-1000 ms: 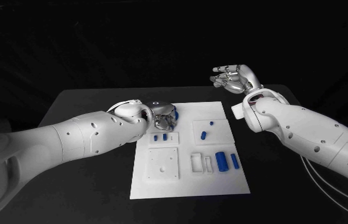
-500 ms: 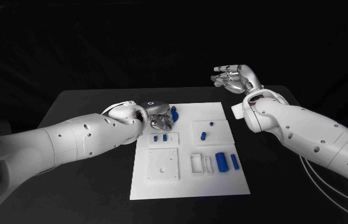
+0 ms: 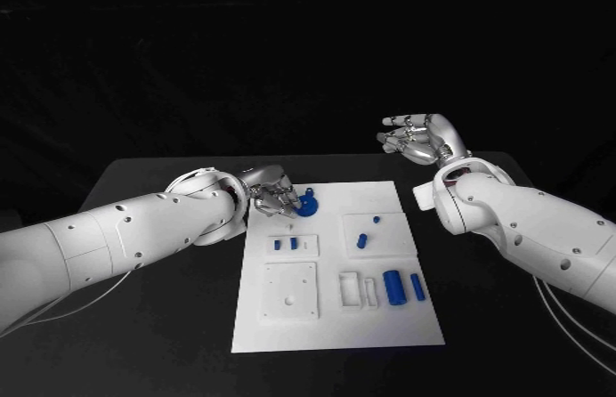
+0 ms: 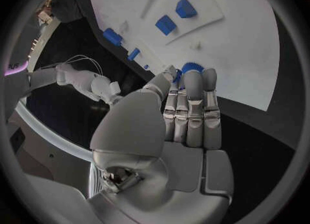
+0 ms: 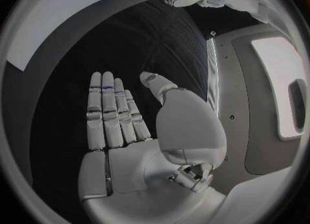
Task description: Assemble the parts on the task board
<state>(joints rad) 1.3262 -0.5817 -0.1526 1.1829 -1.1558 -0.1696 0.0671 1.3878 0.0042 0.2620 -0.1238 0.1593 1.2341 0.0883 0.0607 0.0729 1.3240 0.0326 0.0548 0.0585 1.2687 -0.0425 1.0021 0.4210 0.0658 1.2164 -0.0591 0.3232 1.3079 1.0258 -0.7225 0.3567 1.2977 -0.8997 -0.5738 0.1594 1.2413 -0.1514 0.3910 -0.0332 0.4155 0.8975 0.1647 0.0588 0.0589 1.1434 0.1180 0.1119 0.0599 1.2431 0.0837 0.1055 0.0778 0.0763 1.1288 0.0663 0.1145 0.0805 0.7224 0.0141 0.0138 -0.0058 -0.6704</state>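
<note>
Black table (image 3: pixel 154 263) carries the task board (image 3: pixel 336 330), at whose far corner the left hand (image 3: pixel 272 198) pinches a half-hidden blue part (image 3: pixel 310 206), while the right hand (image 3: pixel 420 138) hangs beyond it, fingers apart and empty.

Right hand (image 5: pixel 123 131) part open (fingers loosely curled) above table (image 5: pixel 97 43).

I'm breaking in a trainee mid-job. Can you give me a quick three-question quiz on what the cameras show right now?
1. True or false: the right hand is holding a blue part.
2. Which hand is at the blue gear? A) left B) right C) neither
3. Fill in: the blue gear sits near the task board's ____ left corner, as the head view shows it.

Key: 1 false, it is raised off the board, holding nothing. 2 A, the left hand. 3 far.
</note>
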